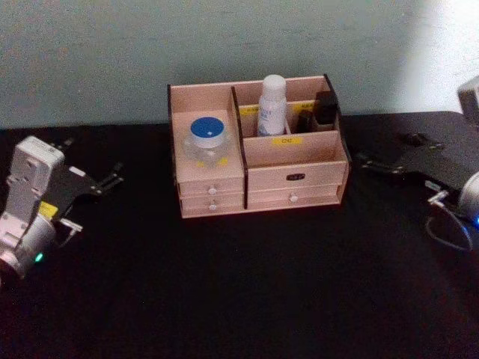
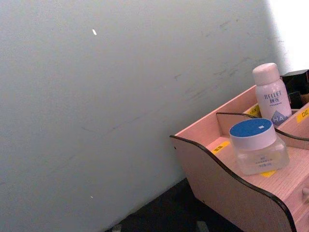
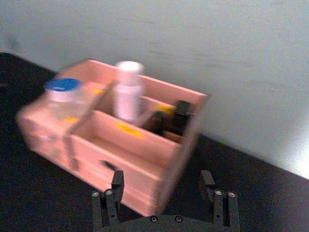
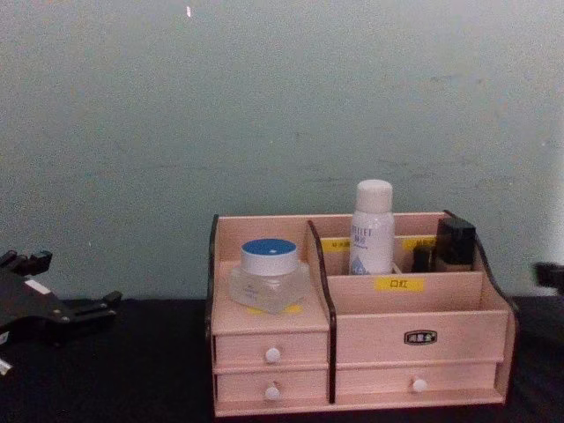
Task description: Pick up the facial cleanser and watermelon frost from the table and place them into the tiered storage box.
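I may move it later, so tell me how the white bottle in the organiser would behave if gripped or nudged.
The white bottle stands tall and narrow in a rear compartment of the tiered storage box, so a nudge near its cap would probably tip it. Its smooth round body looks rigid but possibly slippery, and it would likely roll if laid down.

A bare test bench by the look of it, lab-like: a black-covered table [image 1: 239, 299] pushed against a plain pale grey-green wall [image 4: 282, 106], a lone wooden organiser [image 1: 296, 176] of toiletries staged on it, one robot arm still at the left, another moving at the right.
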### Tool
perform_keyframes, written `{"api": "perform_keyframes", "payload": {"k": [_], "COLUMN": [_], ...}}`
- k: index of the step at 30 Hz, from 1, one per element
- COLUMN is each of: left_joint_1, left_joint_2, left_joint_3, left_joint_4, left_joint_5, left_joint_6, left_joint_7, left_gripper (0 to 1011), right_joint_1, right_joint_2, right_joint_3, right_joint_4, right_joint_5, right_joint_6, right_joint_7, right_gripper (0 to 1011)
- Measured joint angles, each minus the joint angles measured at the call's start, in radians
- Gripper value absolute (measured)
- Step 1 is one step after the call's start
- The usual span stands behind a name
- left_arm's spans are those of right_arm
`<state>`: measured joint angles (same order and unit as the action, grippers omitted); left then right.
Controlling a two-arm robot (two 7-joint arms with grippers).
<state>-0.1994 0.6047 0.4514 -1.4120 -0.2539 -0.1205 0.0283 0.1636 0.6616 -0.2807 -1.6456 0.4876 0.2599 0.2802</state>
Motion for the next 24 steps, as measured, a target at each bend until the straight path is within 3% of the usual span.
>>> {"api": "perform_keyframes", "payload": {"k": [4, 9, 16, 24], "left_joint_1": [0.0, 0.0, 0.0, 0.0], "left_joint_2": [0.0, 0.0, 0.0, 0.0], "left_joint_3": [0.0, 0.0, 0.0, 0.0], "left_joint_4": [0.0, 0.0, 0.0, 0.0], "left_joint_5": [0.0, 0.0, 0.0, 0.0], "left_joint_6": [0.0, 0.0, 0.0, 0.0], "left_joint_7": [0.0, 0.0, 0.0, 0.0], "left_gripper": [1001, 1001, 1002, 1001], "right_joint_1": [-0.032, -0.025, 0.004, 0.016], "right_joint_2": [-0.012, -0.062, -0.132, -0.173], "right_joint_3": [0.047, 0.063, 0.048, 0.028], "right_joint_4": [-0.006, 0.048, 0.142, 0.209], "right_joint_5": [-0.03, -0.075, -0.119, -0.15], "right_joint_6": [0.006, 0.026, 0.033, 0.035], "right_joint_7": [-0.098, -0.199, -0.259, -0.264], "right_gripper": [1003, 1002, 1002, 1003]}}
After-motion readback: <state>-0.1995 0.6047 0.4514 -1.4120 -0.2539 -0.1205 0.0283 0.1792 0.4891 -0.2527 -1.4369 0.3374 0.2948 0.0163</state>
